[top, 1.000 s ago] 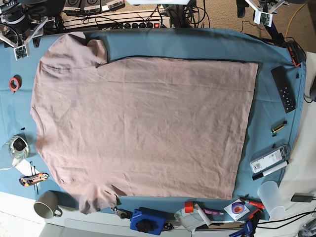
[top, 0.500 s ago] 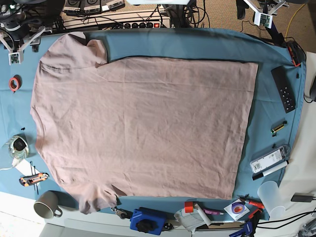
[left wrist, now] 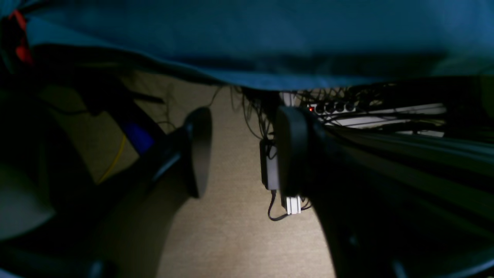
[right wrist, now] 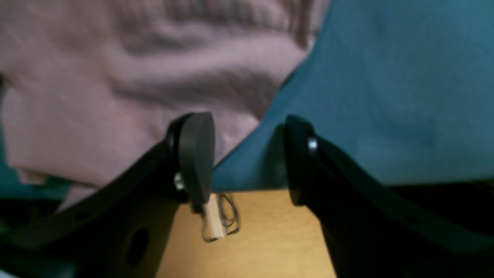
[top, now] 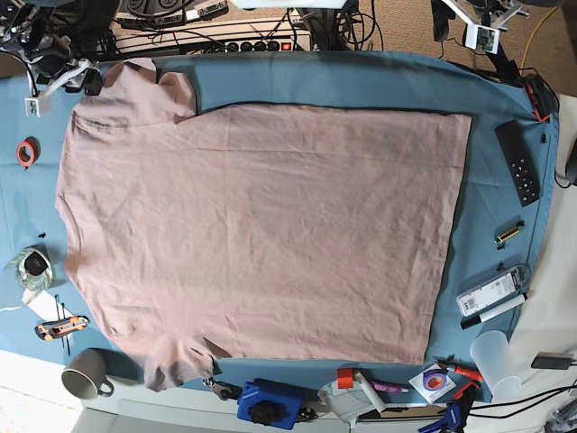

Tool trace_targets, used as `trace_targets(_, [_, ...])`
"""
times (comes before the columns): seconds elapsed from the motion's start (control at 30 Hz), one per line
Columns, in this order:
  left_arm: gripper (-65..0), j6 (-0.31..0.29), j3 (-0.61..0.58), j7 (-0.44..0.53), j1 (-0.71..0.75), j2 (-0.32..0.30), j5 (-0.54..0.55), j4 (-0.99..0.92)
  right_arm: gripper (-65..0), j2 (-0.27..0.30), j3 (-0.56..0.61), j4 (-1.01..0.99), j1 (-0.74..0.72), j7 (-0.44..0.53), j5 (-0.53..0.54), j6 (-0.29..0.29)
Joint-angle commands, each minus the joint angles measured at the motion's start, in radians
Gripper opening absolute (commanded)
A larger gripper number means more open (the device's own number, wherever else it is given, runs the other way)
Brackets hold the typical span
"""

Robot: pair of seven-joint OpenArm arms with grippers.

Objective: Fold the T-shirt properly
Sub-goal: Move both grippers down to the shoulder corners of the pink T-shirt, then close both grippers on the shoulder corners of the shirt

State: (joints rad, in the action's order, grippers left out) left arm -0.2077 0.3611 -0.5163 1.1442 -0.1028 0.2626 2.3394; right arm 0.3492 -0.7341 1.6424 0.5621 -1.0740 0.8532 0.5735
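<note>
The dusty pink T-shirt (top: 261, 234) lies spread flat on the teal table cloth (top: 361, 81), collar to the left and hem to the right. Its far sleeve (top: 144, 90) points to the back left corner. My right gripper (top: 88, 81) hovers just left of that sleeve at the table's back edge. In the right wrist view the right gripper (right wrist: 247, 158) is open and empty, with the sleeve (right wrist: 115, 85) ahead on the left. My left arm (top: 482, 32) stays at the back right, off the shirt. The left gripper (left wrist: 245, 150) is open over the floor below the cloth's edge.
A red tape roll (top: 25, 152), a mug (top: 86, 373) and a utility knife (top: 61, 327) sit along the left side. A black remote (top: 517, 162), a plastic cup (top: 496, 361) and a blue device (top: 269, 403) line the right and front. A power strip (top: 252, 43) lies behind the table.
My right arm has come down and turned its gripper at the back left corner, ending next to the far sleeve. The left arm and the shirt have not moved.
</note>
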Motion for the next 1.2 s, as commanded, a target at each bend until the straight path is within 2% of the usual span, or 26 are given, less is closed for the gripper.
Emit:
trace_targets(0.0, [-37.0,-0.002,0.002,0.016,0.016,-0.003,0.003,0.017,-35.8,0.011,-0.007,-0.014,0.008,-0.013,0.014,0.019])
trace_targets(0.17, [-37.0,-0.002,0.002,0.016,0.002,-0.003,0.003,0.017,-35.8,0.008,-0.005,-0.091,0.006,-0.064,0.138,0.088])
trace_targets(0.43, [-37.0,-0.002,0.002,0.016,-0.029,-0.003,0.004,0.017,-35.8,-0.061,-0.005,-0.117,0.006,-0.103,0.203,0.090])
trace_targets(0.57, [-37.0,-0.002,0.002,0.016,-0.032,-0.003,0.004,0.017,-35.8,-0.093,-0.005,-0.118,0.005,-0.111,0.244,0.117])
trace_targets(0.77, [-37.1,0.002,0.002,0.019,-0.105,-0.003,0.004,0.017,-35.8,-0.106,-0.005,-0.118,0.002,-0.082,0.249,0.118])
trace_targets(1.17, [-37.1,0.002,0.002,0.019,-0.373,-0.003,0.053,0.017,-35.8,-0.105,-0.005,-0.118,-0.019,-0.081,0.220,0.118])
